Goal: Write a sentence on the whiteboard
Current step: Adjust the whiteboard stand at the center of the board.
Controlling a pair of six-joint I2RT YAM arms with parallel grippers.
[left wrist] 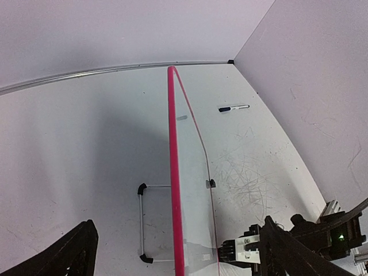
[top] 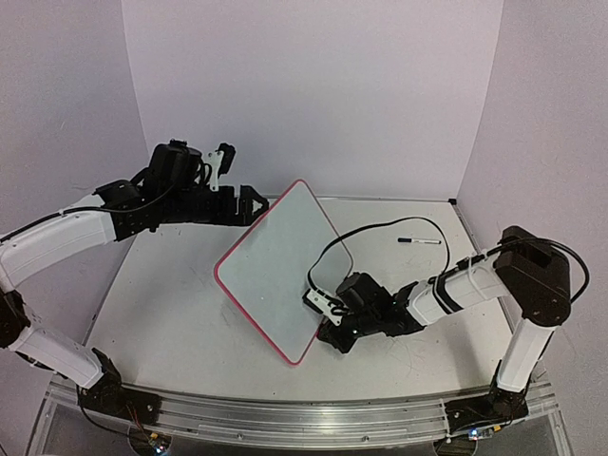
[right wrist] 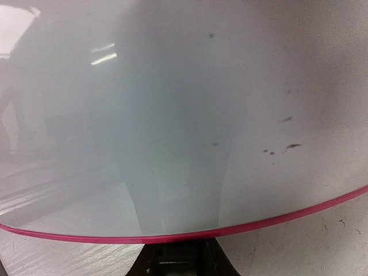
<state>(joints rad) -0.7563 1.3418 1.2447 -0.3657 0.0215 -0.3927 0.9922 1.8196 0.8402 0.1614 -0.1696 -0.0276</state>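
The whiteboard (top: 275, 275), glossy white with a pink-red frame, stands tilted on one corner in the middle of the table. Its face carries only a few small dark specks (right wrist: 284, 148); no sentence shows on it. My left gripper (top: 258, 204) is open wide at the board's upper left edge, its fingers (left wrist: 75, 253) on either side of the frame edge (left wrist: 173, 172) without touching it. My right gripper (top: 328, 309) is low at the board's lower right edge and shut on the frame (right wrist: 172, 237). The wire stand (left wrist: 141, 221) shows behind the board.
A marker (top: 419, 241) with a dark cap lies on the tabletop at the back right, also in the left wrist view (left wrist: 233, 108). Faint grey scribbles (left wrist: 247, 178) mark the tabletop. Lilac walls close the back and both sides.
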